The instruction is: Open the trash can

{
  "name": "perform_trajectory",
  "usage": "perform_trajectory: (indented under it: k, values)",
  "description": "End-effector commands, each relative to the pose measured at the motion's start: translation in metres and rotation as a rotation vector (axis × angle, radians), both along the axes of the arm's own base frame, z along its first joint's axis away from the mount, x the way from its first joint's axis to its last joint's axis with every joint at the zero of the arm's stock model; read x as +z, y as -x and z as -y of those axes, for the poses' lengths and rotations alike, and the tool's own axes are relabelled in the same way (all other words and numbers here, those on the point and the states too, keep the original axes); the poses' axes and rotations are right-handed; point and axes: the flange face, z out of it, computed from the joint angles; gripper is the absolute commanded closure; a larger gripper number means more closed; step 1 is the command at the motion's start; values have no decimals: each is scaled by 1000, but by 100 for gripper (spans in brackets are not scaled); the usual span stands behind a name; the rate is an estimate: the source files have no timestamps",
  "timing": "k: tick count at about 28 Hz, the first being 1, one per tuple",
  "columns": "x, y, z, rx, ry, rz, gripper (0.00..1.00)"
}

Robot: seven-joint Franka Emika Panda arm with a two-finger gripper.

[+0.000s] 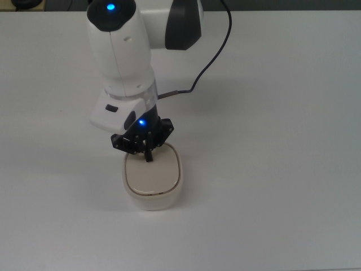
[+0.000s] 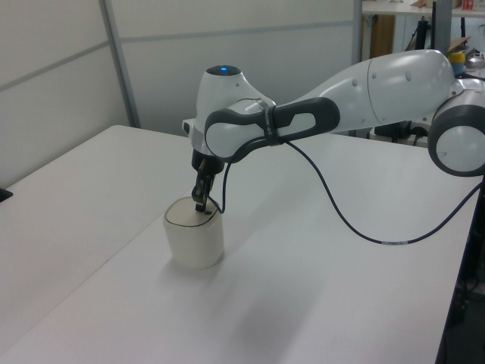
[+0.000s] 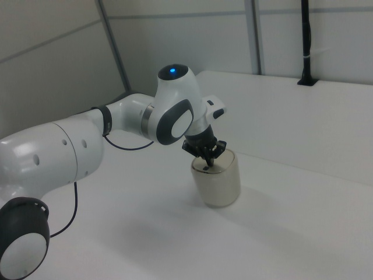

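The trash can (image 1: 153,179) is a small cream-white bin with a flat beige lid, standing on the white table. It also shows in the left view (image 2: 195,241) and the right view (image 3: 218,182). My gripper (image 1: 149,157) points down at a slight tilt with its fingers shut together. Its tip rests on the lid's far edge in the top view, covering the black button. The same contact shows from the side (image 2: 201,206) and from the other side (image 3: 208,165). The lid lies flat on the bin.
A black cable (image 1: 210,53) loops from my wrist across the table (image 1: 271,169) behind the bin. In the left view the table's right edge (image 2: 455,250) drops off, with other equipment beyond it.
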Motion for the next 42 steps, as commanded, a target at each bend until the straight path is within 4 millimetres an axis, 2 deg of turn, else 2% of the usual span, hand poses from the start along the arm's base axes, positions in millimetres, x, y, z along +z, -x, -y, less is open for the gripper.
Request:
perform_trajectory:
  k: [1, 5, 7, 8, 10, 11, 12, 14, 15, 16, 18, 23, 36, 42]
  values:
    - [46, 21, 24, -30, 3, 8, 97]
    - [86, 36, 56, -79, -37, -23, 97]
    - [104, 52, 69, -95, -45, -65, 97]
    - [112, 57, 73, -100, -42, -71, 95]
    - [125, 67, 77, -109, -40, -84, 87]
    - [130, 72, 78, -109, -36, -93, 80]
    - [140, 82, 85, -120, -29, -113, 59]
    - [148, 93, 105, -147, -23, -138, 20]
    - [149, 97, 110, -153, -20, -150, 7]
    - [150, 101, 115, -159, -18, -163, 0]
    - [149, 107, 122, -169, 12, -197, 0]
    - [143, 109, 123, -164, 111, -242, 0]
    - [133, 108, 132, -144, 118, -257, 0]
    - [135, 113, 152, -90, 111, -254, 0]
